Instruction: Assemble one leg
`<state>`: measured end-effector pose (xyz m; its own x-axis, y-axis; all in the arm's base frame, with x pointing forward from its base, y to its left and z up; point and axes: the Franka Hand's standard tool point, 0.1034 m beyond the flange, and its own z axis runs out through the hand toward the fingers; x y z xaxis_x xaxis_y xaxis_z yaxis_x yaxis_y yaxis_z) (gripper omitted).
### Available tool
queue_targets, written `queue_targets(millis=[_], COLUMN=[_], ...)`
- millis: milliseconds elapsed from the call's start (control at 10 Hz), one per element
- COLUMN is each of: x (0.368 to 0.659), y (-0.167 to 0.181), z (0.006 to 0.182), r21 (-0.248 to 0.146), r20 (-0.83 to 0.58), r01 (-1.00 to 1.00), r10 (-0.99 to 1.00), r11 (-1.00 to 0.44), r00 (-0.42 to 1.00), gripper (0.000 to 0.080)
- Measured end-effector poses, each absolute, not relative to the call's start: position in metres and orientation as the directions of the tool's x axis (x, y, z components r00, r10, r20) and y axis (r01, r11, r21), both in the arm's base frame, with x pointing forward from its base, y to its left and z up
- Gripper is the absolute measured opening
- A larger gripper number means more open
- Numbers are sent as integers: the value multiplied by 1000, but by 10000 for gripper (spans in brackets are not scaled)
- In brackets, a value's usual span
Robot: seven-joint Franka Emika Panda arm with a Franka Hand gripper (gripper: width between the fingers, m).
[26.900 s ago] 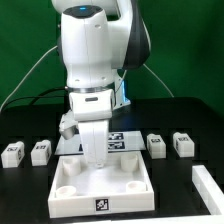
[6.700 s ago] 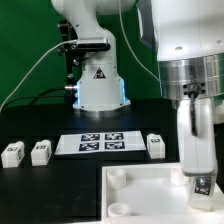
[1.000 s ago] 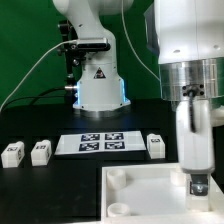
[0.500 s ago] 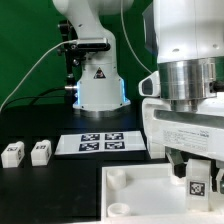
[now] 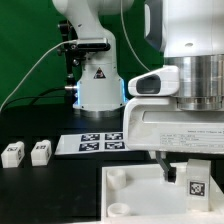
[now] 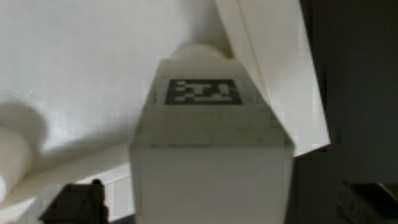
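My gripper (image 5: 192,184) is open above a leg (image 5: 197,183), a small white block with a black-and-white tag, which stands upright at the corner of the white square top (image 5: 130,195) on the exterior view's right. In the wrist view the leg (image 6: 214,120) fills the middle between my two dark fingertips, with my gripper (image 6: 217,206) open and the top's white surface (image 6: 89,60) beyond. I cannot tell whether the leg's lower end sits in the corner socket.
Two more legs (image 5: 12,152) (image 5: 40,152) lie on the black table at the exterior view's left. The marker board (image 5: 98,142) lies behind the top. The arm's base (image 5: 95,75) stands at the back. A round socket (image 5: 116,176) shows at the top's far corner on the exterior view's left.
My hand has turned about its upright axis and now shows its broad side. The leg now stands at a corner of the top.
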<state>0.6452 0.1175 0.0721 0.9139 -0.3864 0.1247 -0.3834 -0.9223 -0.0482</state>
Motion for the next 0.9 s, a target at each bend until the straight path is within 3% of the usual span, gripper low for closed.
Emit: queue_targets(millis=[100, 200, 300, 400, 500, 700, 900], x=[644, 645, 644, 644, 643, 641, 636], y=[118, 117, 117, 114, 113, 108, 106], z=[71, 71, 71, 70, 70, 70, 69], r21=[-53, -56, -63, -72, -77, -84, -71], r20=[121, 120, 116, 106, 100, 73, 0], r01=[-431, -449, -500, -607, -659, -830, -986], r10=[-434, -453, -504, -611, -663, -834, -988], r11=[-901, -892, -864, -791, -748, -551, -154], r00=[893, 884, 856, 784, 742, 546, 154], gripper=[540, 540, 356, 356, 300, 300, 300])
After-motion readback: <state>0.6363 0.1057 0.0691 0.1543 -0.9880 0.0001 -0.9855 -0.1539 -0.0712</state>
